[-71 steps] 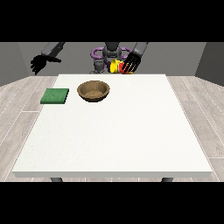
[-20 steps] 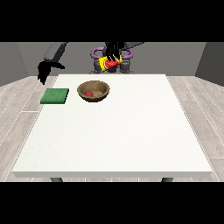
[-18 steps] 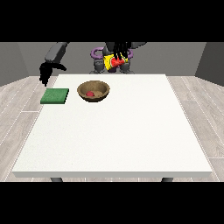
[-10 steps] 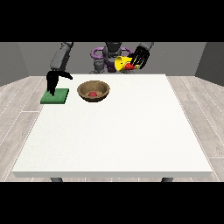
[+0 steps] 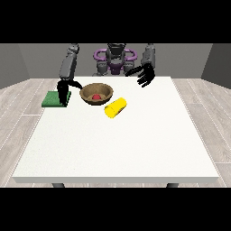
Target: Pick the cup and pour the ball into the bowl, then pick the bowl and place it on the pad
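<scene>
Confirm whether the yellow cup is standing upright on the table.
No. The yellow cup lies on its side on the white table, just in front of the wooden bowl that holds the red ball.

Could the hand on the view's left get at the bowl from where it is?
Probably yes. That hand hangs by the pad, just beside the bowl, with nothing between them. The cup lies on the bowl's other side, out of the way.

Humanoid robot, upper body: a grey torso is seen above purple rings at the hips (one per side). Grey, boxy arm segments are seen, each ended by a black hand, at the view's left and right.
</scene>
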`<action>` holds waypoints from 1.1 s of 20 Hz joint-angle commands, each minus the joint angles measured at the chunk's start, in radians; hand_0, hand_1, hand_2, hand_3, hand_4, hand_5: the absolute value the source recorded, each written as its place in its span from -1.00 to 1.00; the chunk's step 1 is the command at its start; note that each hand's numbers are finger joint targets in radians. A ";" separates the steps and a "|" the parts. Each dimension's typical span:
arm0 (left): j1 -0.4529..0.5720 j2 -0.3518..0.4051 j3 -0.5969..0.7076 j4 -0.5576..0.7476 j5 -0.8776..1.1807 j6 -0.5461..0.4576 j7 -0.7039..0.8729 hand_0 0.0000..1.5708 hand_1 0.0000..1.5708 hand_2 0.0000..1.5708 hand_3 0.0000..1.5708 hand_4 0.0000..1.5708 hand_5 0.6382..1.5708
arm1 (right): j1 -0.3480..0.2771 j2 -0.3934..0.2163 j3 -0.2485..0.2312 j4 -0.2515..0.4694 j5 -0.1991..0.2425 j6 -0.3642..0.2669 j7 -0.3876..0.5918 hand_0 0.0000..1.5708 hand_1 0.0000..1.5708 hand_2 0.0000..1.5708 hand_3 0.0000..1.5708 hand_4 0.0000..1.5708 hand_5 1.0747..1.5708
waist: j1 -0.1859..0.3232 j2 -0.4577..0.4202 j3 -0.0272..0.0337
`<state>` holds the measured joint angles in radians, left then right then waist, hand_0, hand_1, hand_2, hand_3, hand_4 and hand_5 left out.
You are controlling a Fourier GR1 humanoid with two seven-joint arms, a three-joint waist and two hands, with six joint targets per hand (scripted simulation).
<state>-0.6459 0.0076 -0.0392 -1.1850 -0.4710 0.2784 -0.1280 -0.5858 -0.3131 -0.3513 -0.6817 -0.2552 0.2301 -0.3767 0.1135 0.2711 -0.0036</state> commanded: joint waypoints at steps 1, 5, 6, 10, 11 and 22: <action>0.047 -0.007 0.093 0.084 0.140 -0.024 -0.138 -1.00 -1.00 -1.00 -1.00 -1.00 0.89 | 0.025 0.081 0.076 -0.057 0.042 -0.030 0.029 -1.00 -1.00 -1.00 -1.00 -0.63 0.93 | -0.077 -0.007 0.0015; 0.058 0.062 0.148 0.148 0.193 -0.102 -0.204 -1.00 -1.00 -1.00 -1.00 -1.00 0.90 | 0.007 0.058 0.080 -0.061 0.028 -0.030 0.103 -1.00 -1.00 -1.00 -1.00 -0.97 0.88 | -0.102 -0.054 0.0032; 0.047 0.006 0.101 0.108 0.156 -0.066 -0.094 -1.00 -1.00 -1.00 -1.00 -1.00 0.91 | 0.025 0.071 0.085 -0.013 0.038 -0.027 0.068 -1.00 -1.00 -1.00 -1.00 -1.00 0.89 | -0.083 -0.089 0.0038; 0.072 0.029 0.113 0.134 0.192 -0.100 -0.131 -1.00 -1.00 -1.00 -1.00 -1.00 0.92 | 0.056 0.145 0.128 -0.008 0.072 -0.088 0.056 -1.00 -1.00 -1.00 -1.00 -0.90 0.89 | -0.088 -0.118 0.0036; 0.054 0.021 0.091 0.087 0.174 -0.089 -0.115 -1.00 -1.00 -1.00 -1.00 -1.00 0.93 | 0.066 0.130 0.100 0.043 0.059 -0.056 -0.029 -1.00 -1.00 -1.00 -1.00 -0.88 0.88 | -0.063 -0.076 0.0040; 0.008 0.005 0.035 -0.048 0.156 -0.111 -0.030 -1.00 -1.00 -1.00 -1.00 -1.00 0.97 | 0.009 0.096 0.026 0.183 0.003 -0.014 -0.133 -1.00 -1.00 -1.00 -1.00 -0.81 0.81 | 0.021 0.009 0.0047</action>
<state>-0.6323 0.0340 0.0210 -1.1871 -0.3022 0.1584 -0.1911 -0.5565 -0.2146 -0.3087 -0.5682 -0.2375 0.2000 -0.5063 0.1093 0.2527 -0.0137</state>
